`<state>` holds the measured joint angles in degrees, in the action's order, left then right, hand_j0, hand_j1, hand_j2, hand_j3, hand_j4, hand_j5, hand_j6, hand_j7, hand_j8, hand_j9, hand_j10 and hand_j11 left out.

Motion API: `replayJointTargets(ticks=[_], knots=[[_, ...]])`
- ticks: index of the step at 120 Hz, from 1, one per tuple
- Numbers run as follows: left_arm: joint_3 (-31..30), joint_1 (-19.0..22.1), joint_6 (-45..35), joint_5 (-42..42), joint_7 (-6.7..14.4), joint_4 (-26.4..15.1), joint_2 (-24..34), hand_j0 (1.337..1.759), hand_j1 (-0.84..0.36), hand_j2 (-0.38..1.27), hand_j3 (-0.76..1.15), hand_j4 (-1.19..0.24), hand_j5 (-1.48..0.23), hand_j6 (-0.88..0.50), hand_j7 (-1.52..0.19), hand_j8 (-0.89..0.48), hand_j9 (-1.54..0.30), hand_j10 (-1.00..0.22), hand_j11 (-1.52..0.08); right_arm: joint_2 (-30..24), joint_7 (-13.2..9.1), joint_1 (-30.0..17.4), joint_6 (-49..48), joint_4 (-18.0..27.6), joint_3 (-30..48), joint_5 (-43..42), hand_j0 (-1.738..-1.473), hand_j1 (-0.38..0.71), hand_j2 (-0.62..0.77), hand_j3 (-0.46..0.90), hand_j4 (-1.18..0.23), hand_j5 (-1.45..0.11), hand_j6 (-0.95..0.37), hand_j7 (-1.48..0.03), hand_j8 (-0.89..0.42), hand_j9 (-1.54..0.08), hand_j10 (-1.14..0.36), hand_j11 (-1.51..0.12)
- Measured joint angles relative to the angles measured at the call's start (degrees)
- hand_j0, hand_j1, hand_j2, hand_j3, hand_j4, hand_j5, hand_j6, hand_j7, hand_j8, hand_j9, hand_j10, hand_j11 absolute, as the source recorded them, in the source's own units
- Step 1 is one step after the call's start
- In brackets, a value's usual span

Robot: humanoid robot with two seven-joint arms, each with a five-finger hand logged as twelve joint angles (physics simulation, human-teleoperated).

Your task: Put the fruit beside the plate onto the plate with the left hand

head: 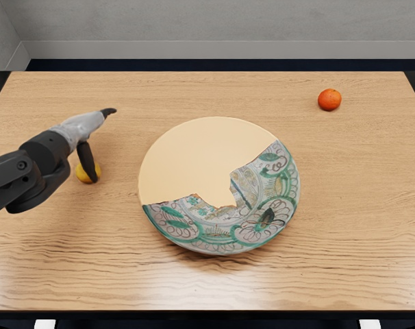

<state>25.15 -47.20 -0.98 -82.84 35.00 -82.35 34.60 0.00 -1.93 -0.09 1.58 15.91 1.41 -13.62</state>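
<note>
1 left hand (pixel 81 130) low over the yellow fruit (pixel 80 175) beside the plate (pixel 194 157), fingers (pixel 107 112) apart and empty.

Plate (pixel 194 157) central — near fruit (pixel 96 172) left, far fruit (pixel 329 99) behind-right.

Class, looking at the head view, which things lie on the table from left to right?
Yellow fruit → plate → orange.
</note>
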Motion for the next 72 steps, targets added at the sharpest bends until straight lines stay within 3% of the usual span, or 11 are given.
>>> replayJointTargets(ticks=[17,40,72], knots=[[-1.6,0.0,-0.4,-0.3,0.0,3.6,-0.9,1.658,0.30,0.01,0.00,-0.05,-0.05,-0.05,-0.05,-0.05,-0.05,-0.05,-0.05,0.0,0.0,0.0,0.0,0.0,0.0,0.0,-1.658,-0.35,0.00,0.00,0.00,0.00,0.00,0.00,0.00,0.00,0.00,0.00],[-3.2,0.0,-2.4,-0.4,0.0,4.9,-0.9,1.658,0.28,0.00,0.00,-0.09,-0.12,-0.09,-0.12,-0.09,-0.12,-0.09,-0.12,0.0,0.0,0.0,0.0,0.0,0.0,0.0,-1.658,-0.35,0.00,0.00,0.00,0.00,0.00,0.00,0.00,0.00,0.00,0.00],[-3.6,0.1,-2.7,-0.3,0.0,5.1,-1.6,1.657,0.10,0.03,0.00,-0.25,-0.33,-0.25,-0.33,-0.25,-0.33,-0.25,-0.33,0.0,0.0,0.0,0.0,0.0,0.0,0.0,-1.658,-0.35,0.00,0.00,0.00,0.00,0.00,0.00,0.00,0.00,0.00,0.00]])
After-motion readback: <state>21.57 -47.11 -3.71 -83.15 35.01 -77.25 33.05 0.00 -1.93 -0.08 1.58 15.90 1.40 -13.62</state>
